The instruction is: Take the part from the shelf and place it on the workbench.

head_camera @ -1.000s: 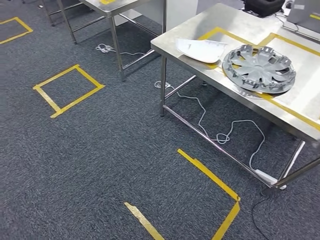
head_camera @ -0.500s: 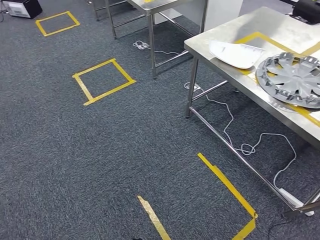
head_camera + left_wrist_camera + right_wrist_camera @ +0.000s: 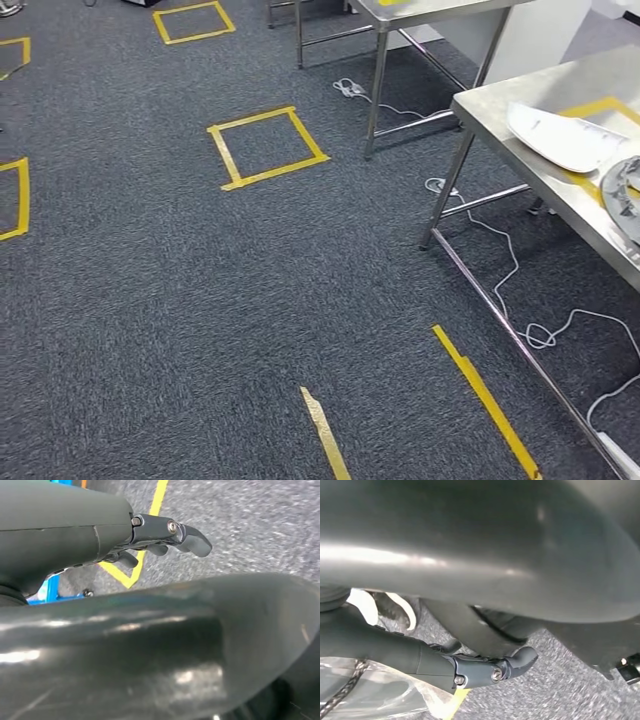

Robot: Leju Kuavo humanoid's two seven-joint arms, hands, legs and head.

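Step in hand: by my judgement, the walk to fetch the part, with nothing carried yet
Left hand (image 3: 162, 535): hanging over the carpet, fingers loosely stretched and a little apart, nothing in them
Right hand (image 3: 486, 670): much the same, fingers extended and slack, nothing between them (the clear plastic next to it does not look gripped)
Workbench (image 3: 498, 108): far right, a steel table; a white panel (image 3: 566, 140) lies on it and the rim of a grey hubcap (image 3: 625, 195) sits just right of that
Part to fetch: on the shelf by the task; a blue frame (image 3: 51, 587) close to the left hand may belong to it, but I cannot tell
Footing: steer well left of the white cable (image 3: 513, 270) trailing under the workbench
Stance: the yellow tape square (image 3: 221, 157), far and left of centre, looks like a standing mark; stop squarely before reaching
Hands: keep them spread until the part is in front, then grip it at a firm edge
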